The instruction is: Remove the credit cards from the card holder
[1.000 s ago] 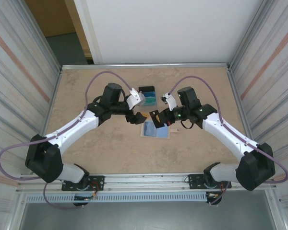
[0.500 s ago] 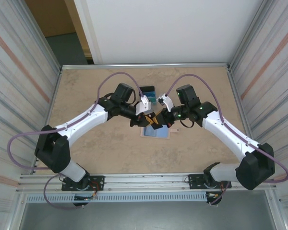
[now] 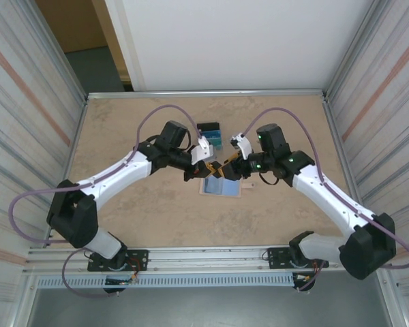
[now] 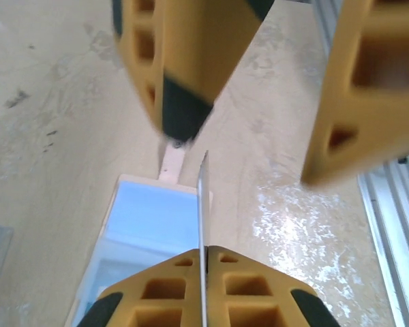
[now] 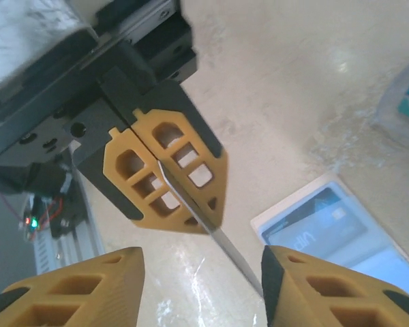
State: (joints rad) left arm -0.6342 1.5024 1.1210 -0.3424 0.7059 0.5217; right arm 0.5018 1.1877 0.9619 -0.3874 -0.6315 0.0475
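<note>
I read left pincer (image 4: 203, 253) pressed together on a credit card (image 4: 204, 194), held edge-on | right pincer (image 5: 201, 266) spread, the card's free end between its fingers (image 5: 75, 289) | card holder (image 4: 146, 218) lies open on the worktop (image 4: 48, 136), just below both pincers.

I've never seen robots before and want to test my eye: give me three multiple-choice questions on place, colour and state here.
1. The card holder lies: A. open on the table B. on the floor C. on an arm
2. Its inside is: A. red B. pale blue C. green
3. The left claw is: A. wide open B. shut on a card C. shut on nothing
Answers: A, it lies unfolded on the tabletop; B, the blue lining faces up; B, its fingers pinch the card's edge.
</note>
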